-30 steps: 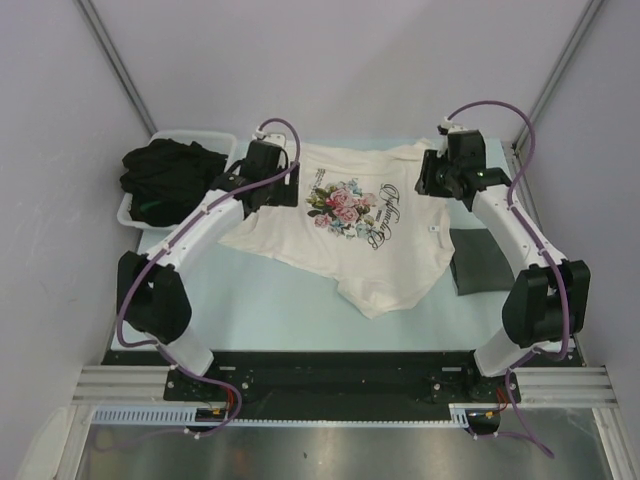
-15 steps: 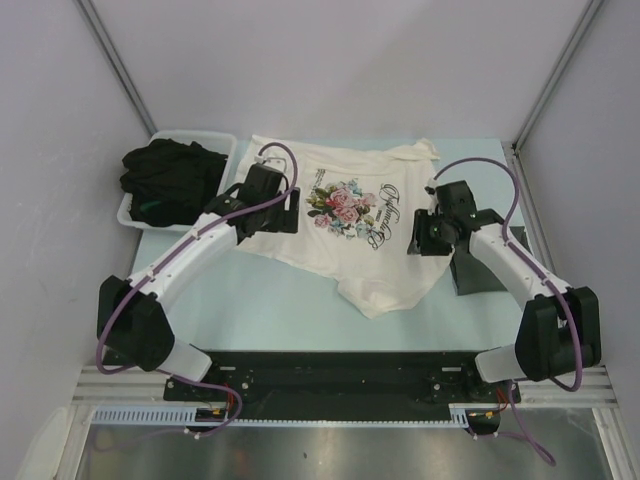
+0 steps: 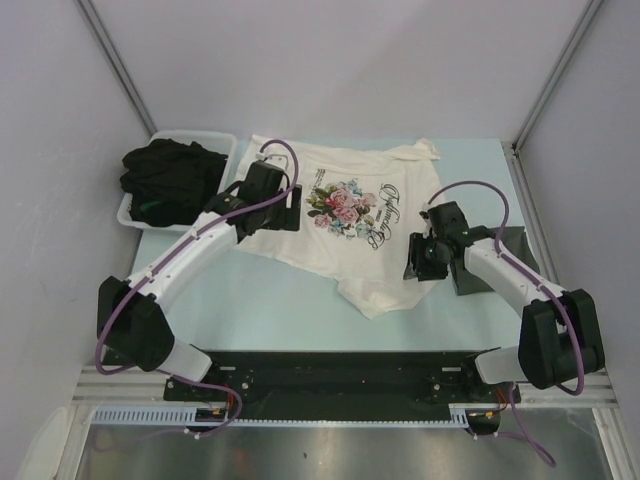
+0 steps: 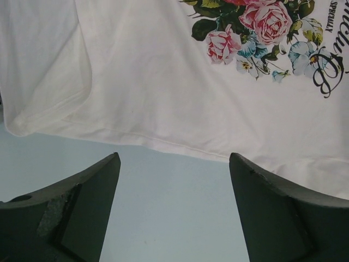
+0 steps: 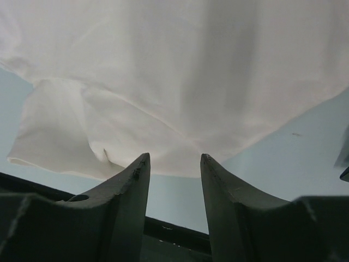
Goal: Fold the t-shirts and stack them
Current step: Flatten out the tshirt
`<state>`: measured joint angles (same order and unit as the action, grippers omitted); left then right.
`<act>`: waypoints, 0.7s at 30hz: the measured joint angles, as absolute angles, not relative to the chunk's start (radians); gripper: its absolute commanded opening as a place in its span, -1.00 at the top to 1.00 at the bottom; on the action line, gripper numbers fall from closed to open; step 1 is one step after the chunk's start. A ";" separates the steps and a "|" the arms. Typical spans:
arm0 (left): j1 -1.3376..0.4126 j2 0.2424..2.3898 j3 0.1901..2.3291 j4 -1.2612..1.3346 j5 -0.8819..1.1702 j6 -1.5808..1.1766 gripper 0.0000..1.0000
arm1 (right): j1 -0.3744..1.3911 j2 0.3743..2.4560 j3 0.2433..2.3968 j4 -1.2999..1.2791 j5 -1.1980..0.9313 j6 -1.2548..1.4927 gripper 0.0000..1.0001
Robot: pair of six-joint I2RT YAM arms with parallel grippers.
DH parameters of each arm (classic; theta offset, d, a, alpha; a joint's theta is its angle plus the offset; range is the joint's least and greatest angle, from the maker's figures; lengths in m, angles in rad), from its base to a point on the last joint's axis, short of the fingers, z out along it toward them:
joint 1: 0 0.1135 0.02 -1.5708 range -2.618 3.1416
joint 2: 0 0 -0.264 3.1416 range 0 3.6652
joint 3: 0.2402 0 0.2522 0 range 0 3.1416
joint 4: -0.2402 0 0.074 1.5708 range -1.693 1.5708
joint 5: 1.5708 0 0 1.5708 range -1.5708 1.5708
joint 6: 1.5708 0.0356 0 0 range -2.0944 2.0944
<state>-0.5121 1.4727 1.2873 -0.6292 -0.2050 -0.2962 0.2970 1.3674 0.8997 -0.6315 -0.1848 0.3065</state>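
A cream-white t-shirt point(image 3: 350, 215) with a pink rose print point(image 4: 262, 22) lies spread, slightly askew, in the middle of the table. My left gripper point(image 3: 280, 210) hovers at its left edge, open point(image 4: 173, 158), with only bare table between the fingers and the shirt's seam just ahead. My right gripper point(image 3: 415, 262) is at the shirt's near right edge, open point(image 5: 174, 157), its fingertips at the cloth's border and holding nothing. A folded dark grey t-shirt point(image 3: 490, 265) lies on the right, partly under the right arm. Black t-shirts point(image 3: 165, 175) are heaped at the far left.
The black shirts sit in a white plastic tub point(image 3: 128, 215) at the far left corner. The black base rail point(image 5: 163, 229) runs along the near edge of the table. Grey walls enclose the table on three sides.
My right arm has swung from the shirt's far right corner back to its near right edge, and its jaws have widened a little. The left arm pulled back slightly, then stayed put.
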 measured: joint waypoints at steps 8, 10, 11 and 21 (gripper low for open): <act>-0.517 1.473 1.287 -0.630 -0.200 -0.288 -0.72 | 0.313 1.364 0.837 -0.648 -0.185 0.319 0.05; -0.518 1.473 1.287 -0.630 -0.198 -0.287 -0.72 | 0.316 1.357 0.827 -0.658 -0.185 0.323 0.05; -0.518 1.473 1.287 -0.630 -0.198 -0.287 -0.72 | 0.317 1.352 0.823 -0.665 -0.185 0.326 0.04; -0.520 1.473 1.287 -0.630 -0.187 -0.286 -0.72 | 0.346 1.343 0.823 -0.709 -0.171 0.376 0.07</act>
